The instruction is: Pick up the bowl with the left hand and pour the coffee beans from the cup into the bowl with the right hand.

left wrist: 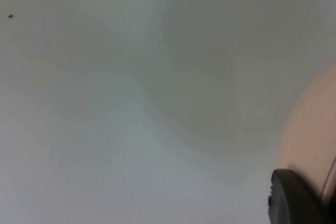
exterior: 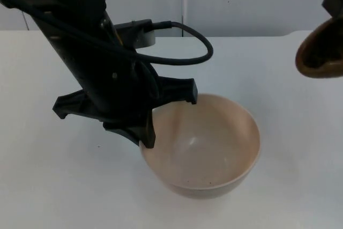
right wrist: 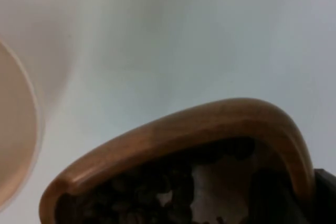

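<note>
Bowl (exterior: 206,146) sits mid-table, rigid and smooth, so you should pinch its near rim firmly. Your left gripper (exterior: 163,119) straddles that rim, fingers apart, not yet clamped. Your right gripper (exterior: 335,1) holds the bean-filled wooden cup (right wrist: 178,166) well aside.

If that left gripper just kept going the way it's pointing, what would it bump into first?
Probably the white table top: the left gripper, at the rim of the beige round bowl, points down at bare table, though the depth is unclear.
</note>
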